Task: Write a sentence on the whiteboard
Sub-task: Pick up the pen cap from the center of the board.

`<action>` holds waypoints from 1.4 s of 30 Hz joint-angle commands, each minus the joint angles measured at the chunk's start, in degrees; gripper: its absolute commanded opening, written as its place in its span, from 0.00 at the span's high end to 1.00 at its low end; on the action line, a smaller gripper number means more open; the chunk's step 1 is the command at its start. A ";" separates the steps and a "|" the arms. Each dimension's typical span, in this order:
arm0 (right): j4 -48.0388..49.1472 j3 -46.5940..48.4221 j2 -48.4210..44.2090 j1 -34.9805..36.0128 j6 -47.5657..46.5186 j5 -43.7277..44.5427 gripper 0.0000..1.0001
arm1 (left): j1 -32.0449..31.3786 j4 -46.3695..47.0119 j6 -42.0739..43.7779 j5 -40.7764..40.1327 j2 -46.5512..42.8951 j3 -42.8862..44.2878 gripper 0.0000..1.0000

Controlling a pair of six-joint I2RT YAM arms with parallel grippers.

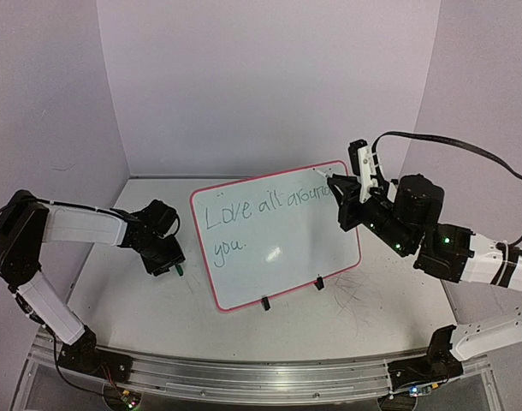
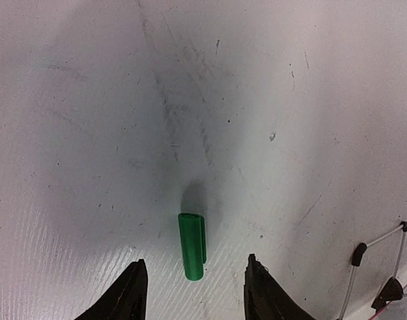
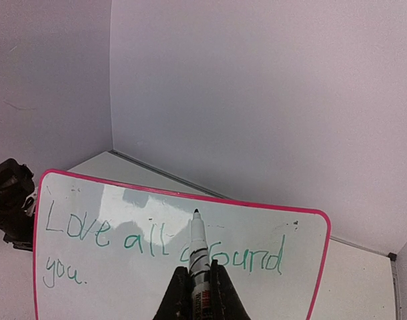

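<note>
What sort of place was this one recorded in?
Probably a robot lab work cell: plain lilac walls enclose a scuffed white table, an aluminium rail runs along its near edge, and a whiteboard sits mid-table.

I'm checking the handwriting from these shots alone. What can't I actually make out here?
Right wrist view: the marker and the right pincer cover part of "around" in the sentence.
Top view: that pincer hides the word's end on the whiteboard.
Right wrist view: the marker's label is too small to read.
Top view: the left pincer hides part of the green cap.
</note>
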 commanded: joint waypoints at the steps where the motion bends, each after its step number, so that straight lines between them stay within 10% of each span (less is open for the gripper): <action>1: 2.41 -0.22 -0.42 -0.16 1.07 -0.38 1.00 | -0.81 -0.72 -1.40 -3.39 2.66 3.52 0.52; 42: 2.26 1.34 1.98 -0.15 5.53 -5.51 1.00 | -3.27 -1.50 -3.00 -12.38 4.83 2.16 0.92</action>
